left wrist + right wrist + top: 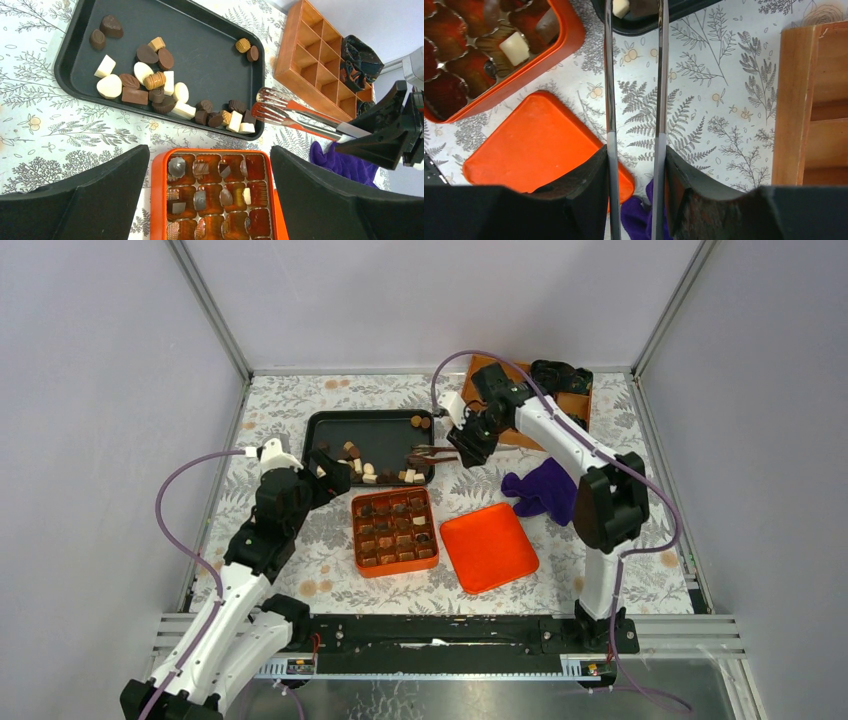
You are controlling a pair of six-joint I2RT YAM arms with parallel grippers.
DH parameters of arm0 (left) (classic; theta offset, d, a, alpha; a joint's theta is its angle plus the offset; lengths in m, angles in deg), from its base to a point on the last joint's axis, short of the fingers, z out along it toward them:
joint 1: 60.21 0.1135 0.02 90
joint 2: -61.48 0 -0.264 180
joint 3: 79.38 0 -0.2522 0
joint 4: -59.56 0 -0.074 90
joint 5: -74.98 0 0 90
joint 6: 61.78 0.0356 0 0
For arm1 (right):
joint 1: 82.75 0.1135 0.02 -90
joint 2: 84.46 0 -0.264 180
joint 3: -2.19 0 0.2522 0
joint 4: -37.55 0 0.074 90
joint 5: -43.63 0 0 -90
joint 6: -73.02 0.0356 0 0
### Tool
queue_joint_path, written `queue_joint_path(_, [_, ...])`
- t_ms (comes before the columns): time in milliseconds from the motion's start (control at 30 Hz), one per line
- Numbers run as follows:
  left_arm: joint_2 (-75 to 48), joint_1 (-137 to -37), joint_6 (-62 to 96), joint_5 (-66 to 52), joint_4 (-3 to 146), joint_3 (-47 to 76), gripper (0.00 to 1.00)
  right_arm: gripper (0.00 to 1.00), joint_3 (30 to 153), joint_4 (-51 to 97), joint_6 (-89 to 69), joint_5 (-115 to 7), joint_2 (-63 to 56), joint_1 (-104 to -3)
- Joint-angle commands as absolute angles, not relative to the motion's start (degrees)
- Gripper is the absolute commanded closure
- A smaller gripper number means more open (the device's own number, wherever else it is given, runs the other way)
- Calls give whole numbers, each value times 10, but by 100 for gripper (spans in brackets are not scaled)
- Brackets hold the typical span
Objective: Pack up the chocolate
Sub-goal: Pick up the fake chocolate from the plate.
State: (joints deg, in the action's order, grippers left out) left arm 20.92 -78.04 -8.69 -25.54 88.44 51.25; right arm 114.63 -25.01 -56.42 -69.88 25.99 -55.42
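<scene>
Left wrist: one tray (200,30), perhaps 25 chocolates (150,80); right end effector (635,162) clamps tongs (295,112).

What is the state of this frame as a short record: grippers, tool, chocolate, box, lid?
left gripper: open, holding nothing, over the black tray's front-left corner
right gripper: shut on tongs
tongs' tips: apart, empty, at the black tray's right rim
chocolate: many pieces loose in the tray, some in box cups
box: open, partly filled, some cups empty
lid: flat on the table, right of the box
</scene>
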Motion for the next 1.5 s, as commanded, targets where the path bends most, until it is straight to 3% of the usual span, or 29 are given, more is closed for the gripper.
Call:
queue_joint_path(0, [215, -775, -97, -251, 859, 522, 1, 55, 1204, -258, -584, -686, 284, -557])
queue_joint_path(667, [210, -764, -95, -245, 855, 524, 1, 55, 1267, -284, -592, -679, 366, -556])
queue_joint_path(867, [206, -761, -94, -241, 851, 523, 1, 61, 1284, -279, -585, -665, 377, -556])
queue_joint_path(1367, [186, -758, -92, -228, 844, 515, 1, 62, 1324, -303, -593, -673, 410, -552])
queue_joint_path(1467, [184, -757, -93, -224, 843, 516, 1, 68, 1324, -308, -599, -673, 408, -552])
